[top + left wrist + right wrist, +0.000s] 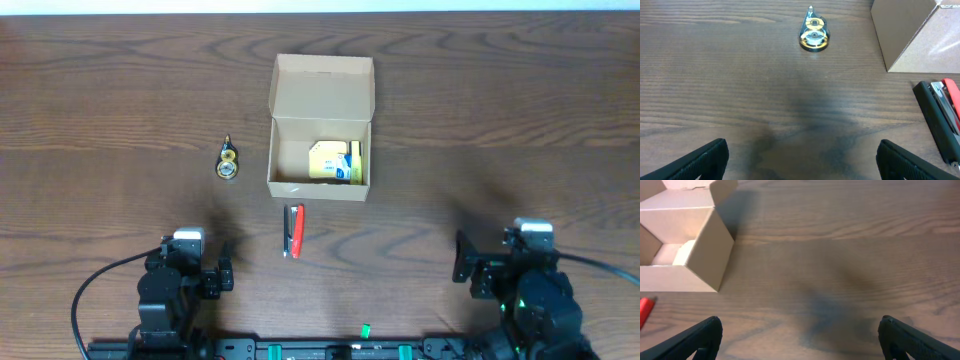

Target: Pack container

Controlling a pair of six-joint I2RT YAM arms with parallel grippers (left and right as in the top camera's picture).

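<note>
Cardboard container (320, 130): stands mid-way across the wooden table (500, 120), open top up, flap lid folded back on the far side.
Hidden inside: a yellow and blue packet (335, 162) lies in the right half. The near wall covers its lower edge, and the print is too small to read.
Left wrist cut-offs: only an outer corner of the container shows at upper right. The red and black tool (940, 112) runs off the right edge.
Right wrist cut-offs: the container is cropped at the left edge, with something pale inside that cannot be made out. Only a red tip of the tool shows at lower left.
Hard to name: a small clear-and-gold item (229, 161) lies left of the container, apart from it.
Tool position: just in front of the container's near wall.
Left gripper (802, 157): jaws spread wide, nothing between them. The container lies ahead to its right, well apart.
Right gripper (800, 335): jaws spread wide, empty. The container lies ahead to its left, well apart.
</note>
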